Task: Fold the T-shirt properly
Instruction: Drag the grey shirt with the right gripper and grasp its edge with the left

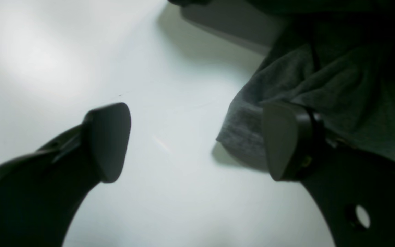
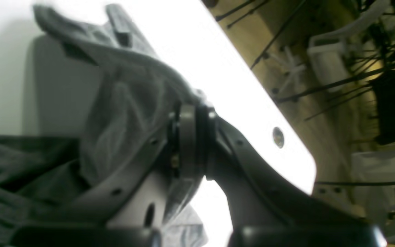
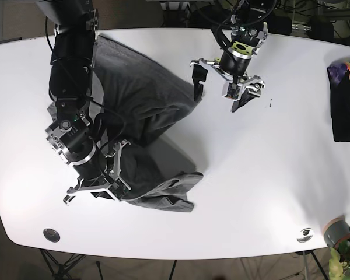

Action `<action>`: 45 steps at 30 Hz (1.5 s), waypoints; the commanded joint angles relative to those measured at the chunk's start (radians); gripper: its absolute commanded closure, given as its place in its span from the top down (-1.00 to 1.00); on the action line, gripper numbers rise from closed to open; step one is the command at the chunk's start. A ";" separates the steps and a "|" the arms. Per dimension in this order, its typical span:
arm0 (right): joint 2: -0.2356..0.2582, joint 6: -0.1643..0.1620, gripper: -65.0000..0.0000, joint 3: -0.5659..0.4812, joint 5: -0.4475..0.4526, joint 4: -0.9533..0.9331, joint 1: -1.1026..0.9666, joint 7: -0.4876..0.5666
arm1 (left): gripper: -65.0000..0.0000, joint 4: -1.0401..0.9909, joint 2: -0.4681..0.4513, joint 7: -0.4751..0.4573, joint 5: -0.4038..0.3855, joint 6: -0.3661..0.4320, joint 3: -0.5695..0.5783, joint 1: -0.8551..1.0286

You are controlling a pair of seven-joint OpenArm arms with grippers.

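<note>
Right gripper (image 2: 187, 144), lower left of the base view: pads pressed together, pinching a fold of the grey T-shirt (image 3: 143, 99). Left gripper (image 1: 197, 140), top centre of the base view: spread wide, holding nothing, one pad just beside the shirt's edge.

Shirt lies bunched across the left half of the white table (image 3: 268, 175).

Risk: with a single-sided grip, pulling may drag the cloth into a heap rather than a clean fold.

Hidden: the pinch depth, the sleeves and the collar. A dark garment (image 3: 344, 105) is cut off at the right edge.
</note>
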 commanded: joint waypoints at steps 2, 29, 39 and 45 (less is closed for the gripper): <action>0.004 -0.006 -0.94 0.002 0.005 0.019 0.031 0.017 | 0.76 -0.051 -0.001 -0.024 0.000 -0.004 0.038 -0.051; -0.005 -0.006 -0.94 0.108 0.007 -0.005 0.060 0.017 | -0.76 -0.483 0.001 -0.023 -0.004 -0.004 0.179 -0.293; 0.004 -0.006 -0.94 0.215 -0.001 -0.157 0.196 0.017 | -1.00 -0.306 -0.050 0.091 -0.009 -0.004 0.085 -0.327; 0.029 -0.006 -0.94 0.250 -0.003 -0.266 0.304 0.017 | -1.00 -0.134 -0.053 0.273 -0.009 -0.098 -0.042 -0.407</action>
